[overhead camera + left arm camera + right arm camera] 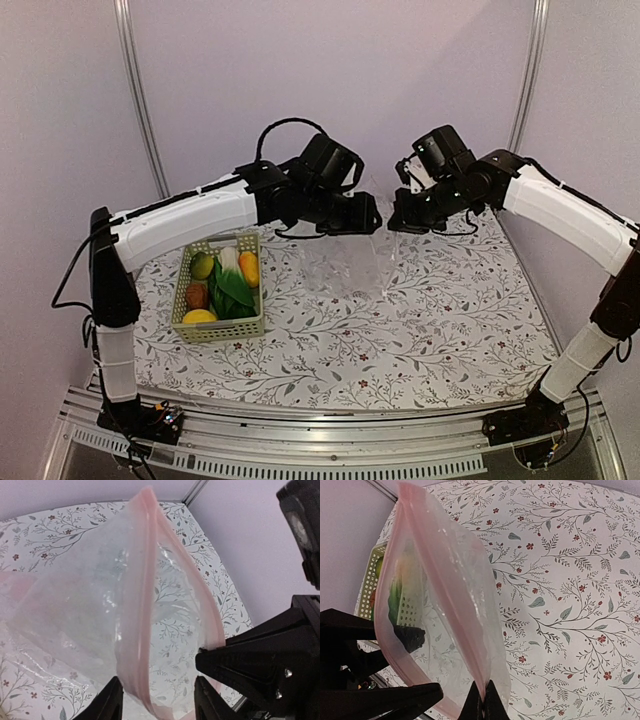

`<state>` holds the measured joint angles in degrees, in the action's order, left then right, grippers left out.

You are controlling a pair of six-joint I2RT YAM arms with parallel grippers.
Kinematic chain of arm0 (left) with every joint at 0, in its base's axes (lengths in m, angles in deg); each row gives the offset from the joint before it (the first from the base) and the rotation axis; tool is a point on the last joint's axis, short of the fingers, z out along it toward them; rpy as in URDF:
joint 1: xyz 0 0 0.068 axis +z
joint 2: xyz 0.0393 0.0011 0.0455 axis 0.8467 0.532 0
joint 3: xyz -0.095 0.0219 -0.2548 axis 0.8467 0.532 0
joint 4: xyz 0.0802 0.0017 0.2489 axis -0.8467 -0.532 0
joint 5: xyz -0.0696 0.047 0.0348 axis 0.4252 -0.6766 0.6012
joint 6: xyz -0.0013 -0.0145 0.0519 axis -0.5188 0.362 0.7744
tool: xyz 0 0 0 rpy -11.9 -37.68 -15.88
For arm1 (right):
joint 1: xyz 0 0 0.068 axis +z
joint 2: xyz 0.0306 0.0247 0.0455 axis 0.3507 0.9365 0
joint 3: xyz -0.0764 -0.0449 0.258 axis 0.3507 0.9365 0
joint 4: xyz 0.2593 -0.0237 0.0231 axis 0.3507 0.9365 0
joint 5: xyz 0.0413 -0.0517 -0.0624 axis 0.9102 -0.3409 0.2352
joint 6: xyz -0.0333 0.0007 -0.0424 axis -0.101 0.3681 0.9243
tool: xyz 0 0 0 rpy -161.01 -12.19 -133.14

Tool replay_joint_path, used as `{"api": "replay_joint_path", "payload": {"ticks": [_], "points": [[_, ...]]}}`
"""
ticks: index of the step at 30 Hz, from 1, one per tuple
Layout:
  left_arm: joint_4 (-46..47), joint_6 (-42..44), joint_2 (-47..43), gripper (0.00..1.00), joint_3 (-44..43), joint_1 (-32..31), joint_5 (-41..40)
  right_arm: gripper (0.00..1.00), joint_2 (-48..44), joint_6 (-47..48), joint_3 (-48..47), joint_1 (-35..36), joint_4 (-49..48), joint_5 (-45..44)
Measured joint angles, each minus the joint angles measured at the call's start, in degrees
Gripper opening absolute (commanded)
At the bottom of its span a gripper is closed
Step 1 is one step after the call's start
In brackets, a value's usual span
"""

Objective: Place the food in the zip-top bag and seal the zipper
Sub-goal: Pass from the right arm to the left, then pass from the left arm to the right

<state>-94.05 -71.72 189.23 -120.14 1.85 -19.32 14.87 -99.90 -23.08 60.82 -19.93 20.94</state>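
As right hand (482, 698) pinches zipper (136, 605), left hand (157, 685) open

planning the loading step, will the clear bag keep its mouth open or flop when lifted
Probably floppy: the zip-top bag hangs crinkled, its walls sagging. Likely light: a pinch by the right gripper on the zipper seems to hold it up. Its glossy film may slip.
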Motion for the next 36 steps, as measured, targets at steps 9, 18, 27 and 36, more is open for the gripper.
{"api": "replay_joint_path", "payload": {"ticks": [9, 18, 27, 36], "points": [[-4.8, -1.2, 1.9, 0.0, -3.2, -0.2, -1.9, 0.19, 0.0, -1.0, -1.0, 1.0, -0.1, -0.8], [-4.1, -0.8, 1.3, 0.0, -2.1, -0.9, -1.4, 0.06, 0.0, -2.8, 1.4, 1.0, -3.4, -5.0], [-0.5, 0.1, -2.3, 0.09, 2.2, -1.1, 0.4, 0.0, 0.0, -5.4, 4.6, 1.0, -4.3, -12.4], [7.8, 4.6, -5.6, 0.52, 5.7, -1.4, 10.0, 0.0, -0.1, -5.5, 4.6, 0.1, -3.7, -15.8]]}}
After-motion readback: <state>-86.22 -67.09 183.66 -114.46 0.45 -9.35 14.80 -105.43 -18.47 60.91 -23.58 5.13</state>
